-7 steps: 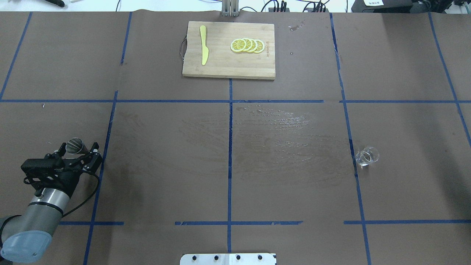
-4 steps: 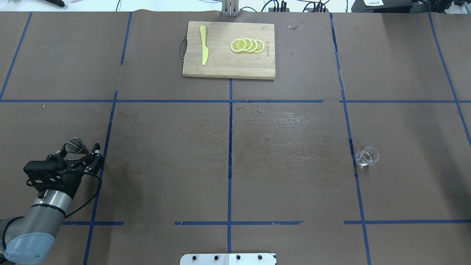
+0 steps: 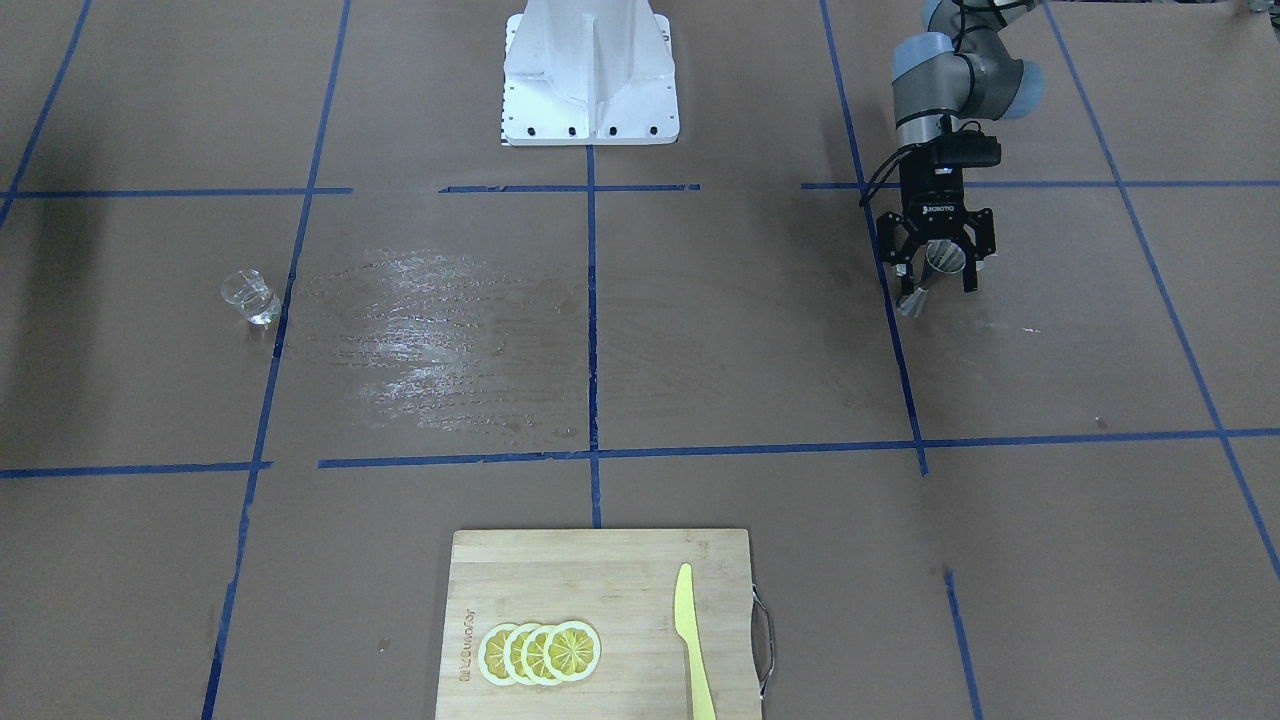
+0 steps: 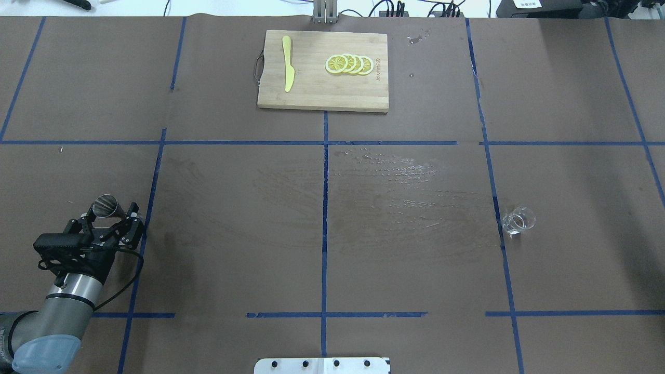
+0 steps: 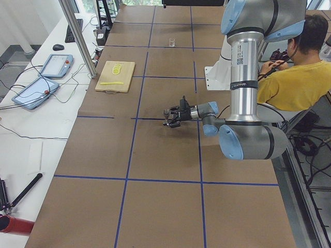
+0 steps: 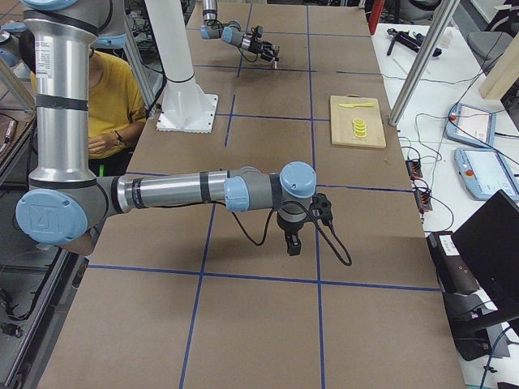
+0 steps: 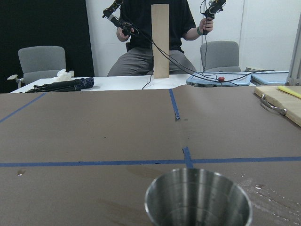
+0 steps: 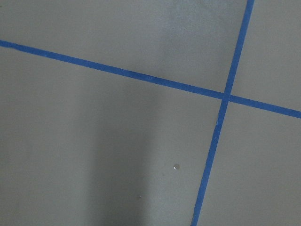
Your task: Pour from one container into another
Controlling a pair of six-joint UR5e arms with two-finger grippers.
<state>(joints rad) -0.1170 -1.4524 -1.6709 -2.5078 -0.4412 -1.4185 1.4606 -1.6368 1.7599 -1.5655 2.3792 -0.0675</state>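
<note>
The grey steel jigger stands upright on the brown table at the near left, also visible as the jigger. My left gripper is open, its fingers spread to either side of the jigger's lower half and starting to close on it. In the left wrist view only the jigger's rim shows, at the bottom edge. The small clear glass cup stands alone far to the right, and across the table as the cup. My right gripper points down at the table; it is open.
A wooden cutting board with lemon slices and a yellow knife lies at the far middle. A wet smear spreads over the table's centre. The robot's white base is at the near middle.
My left arm has barely moved, its gripper now starting to close. The jigger and the glass cup have stayed put.
</note>
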